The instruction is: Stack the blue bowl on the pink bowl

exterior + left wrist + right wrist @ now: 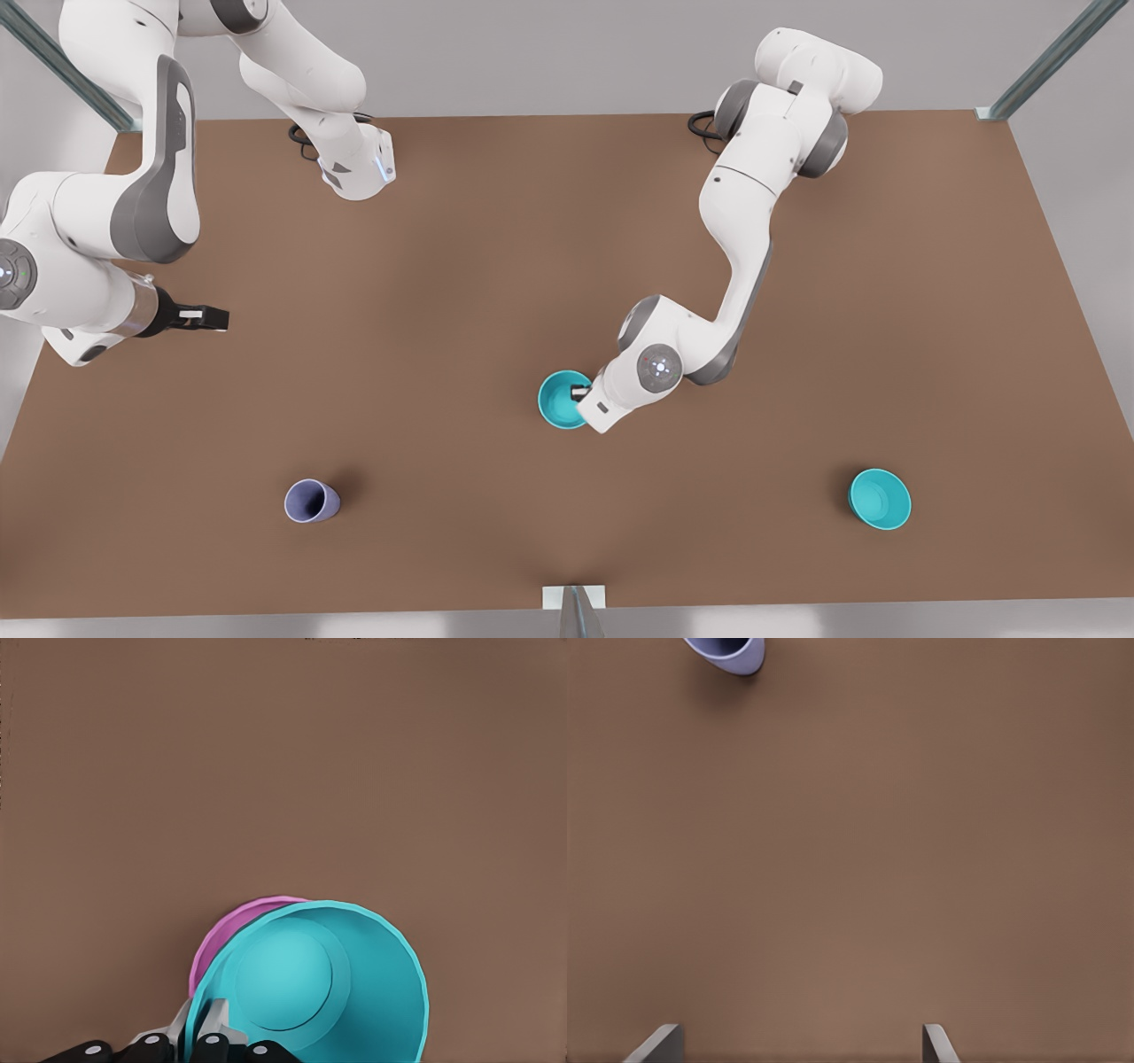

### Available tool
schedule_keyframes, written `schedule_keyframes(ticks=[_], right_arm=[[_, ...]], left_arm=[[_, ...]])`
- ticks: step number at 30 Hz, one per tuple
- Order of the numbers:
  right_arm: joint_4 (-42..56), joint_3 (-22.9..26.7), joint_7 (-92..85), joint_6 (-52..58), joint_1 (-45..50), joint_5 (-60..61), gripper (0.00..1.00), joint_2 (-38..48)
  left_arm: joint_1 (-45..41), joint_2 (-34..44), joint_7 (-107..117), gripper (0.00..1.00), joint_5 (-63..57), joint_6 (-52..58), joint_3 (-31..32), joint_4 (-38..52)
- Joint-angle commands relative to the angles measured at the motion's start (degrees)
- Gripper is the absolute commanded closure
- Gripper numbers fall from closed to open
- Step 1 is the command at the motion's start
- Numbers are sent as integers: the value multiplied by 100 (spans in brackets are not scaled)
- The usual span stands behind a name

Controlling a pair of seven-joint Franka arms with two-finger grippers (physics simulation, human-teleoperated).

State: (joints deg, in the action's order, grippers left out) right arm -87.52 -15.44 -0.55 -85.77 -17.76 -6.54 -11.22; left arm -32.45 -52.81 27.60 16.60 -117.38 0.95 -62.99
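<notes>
**Pincer on the rim: set the blue bowl square before letting go**

Left pincer point(197, 1036) is clamped on the near rim of the blue bowl point(310, 988), one finger inside the wall and one outside, as the left wrist view shows.

Going from the biggest thing down: the brown surface point(496, 266) carries everything. On the front view's right, the arm reaching to mid-surface is the left one, its pincer point(580, 391) at the blue bowl point(560, 400). On the front view's left the right arm waits off to the side, its pincer point(205, 317) well apart from the bowls; the right wrist view shows its fingers point(656, 1047) spread wide over bare surface, with the lavender cup point(731, 651) far off.

A paler turquoise bowl point(879, 499) sits alone near the front view's right edge, and the lavender cup point(311, 501) stands toward the left; neither belongs to the job.

Smallest in view is the pink bowl point(232, 935), a crescent of rim peeking out from under the blue one, so the blue bowl lies over it but shifted to one side. Whether it is already seated or hanging just above cannot be told.

To finish well, I judge the blue bowl should be nudged toward the exposed pink crescent until the rims are concentric, then lowered straight and level. Release only once it rests, and lift the fingers vertically so the inner one does not drag the wall and tip the stack.
</notes>
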Motion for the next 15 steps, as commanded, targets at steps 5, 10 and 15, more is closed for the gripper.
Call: schedule_keyframes(ticks=[5,10,15], right_arm=[[-2,-3,-77,-1,0,3,0,6],[-2,-3,-77,-1,0,3,0,6],[-2,-3,-86,-10,0,3,0,-12]], left_arm=[[1,25,1810,79,18,-22,1,-20],[-60,86,1757,79,-52,-40,1,-266],[-113,69,1810,79,-26,-84,2,-257]])
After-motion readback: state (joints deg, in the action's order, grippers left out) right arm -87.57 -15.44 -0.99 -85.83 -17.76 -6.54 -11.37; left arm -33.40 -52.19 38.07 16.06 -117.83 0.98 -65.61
